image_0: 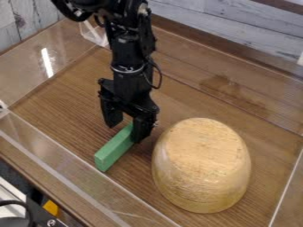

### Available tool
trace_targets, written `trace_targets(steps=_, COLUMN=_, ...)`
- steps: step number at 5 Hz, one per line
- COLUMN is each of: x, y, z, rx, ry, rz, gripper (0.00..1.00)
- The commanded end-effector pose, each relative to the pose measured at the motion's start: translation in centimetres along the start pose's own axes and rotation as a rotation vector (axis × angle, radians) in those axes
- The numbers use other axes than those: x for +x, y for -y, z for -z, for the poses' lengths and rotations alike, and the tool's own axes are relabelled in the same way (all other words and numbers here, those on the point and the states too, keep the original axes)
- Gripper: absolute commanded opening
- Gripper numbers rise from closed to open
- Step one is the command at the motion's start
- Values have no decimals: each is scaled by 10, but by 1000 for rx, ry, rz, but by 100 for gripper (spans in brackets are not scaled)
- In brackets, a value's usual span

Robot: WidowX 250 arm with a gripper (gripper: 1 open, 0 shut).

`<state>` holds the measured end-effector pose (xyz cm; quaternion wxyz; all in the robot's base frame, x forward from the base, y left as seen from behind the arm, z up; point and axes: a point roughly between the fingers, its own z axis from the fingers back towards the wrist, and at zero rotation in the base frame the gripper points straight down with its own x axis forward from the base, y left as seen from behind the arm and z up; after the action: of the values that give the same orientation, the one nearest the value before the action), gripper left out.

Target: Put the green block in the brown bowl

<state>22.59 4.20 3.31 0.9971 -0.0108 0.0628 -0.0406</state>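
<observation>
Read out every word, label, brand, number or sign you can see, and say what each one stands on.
None can be read: no lettering or numbers show on the green block, the brown bowl or the black robot arm.
</observation>
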Motion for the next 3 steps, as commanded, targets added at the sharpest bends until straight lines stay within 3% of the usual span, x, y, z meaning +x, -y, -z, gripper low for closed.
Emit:
trace_targets(steps=1, x=3, y=1, z=-4, rx=5, ry=30, rz=12, gripper=100)
trace_targets(steps=2, x=4, y=2, z=-4, rx=0, ry=47, rz=16, gripper=100)
trace_targets(steps=3, x=5, y=2, z=-5, rx=-2, ry=62, rz=13, gripper=0)
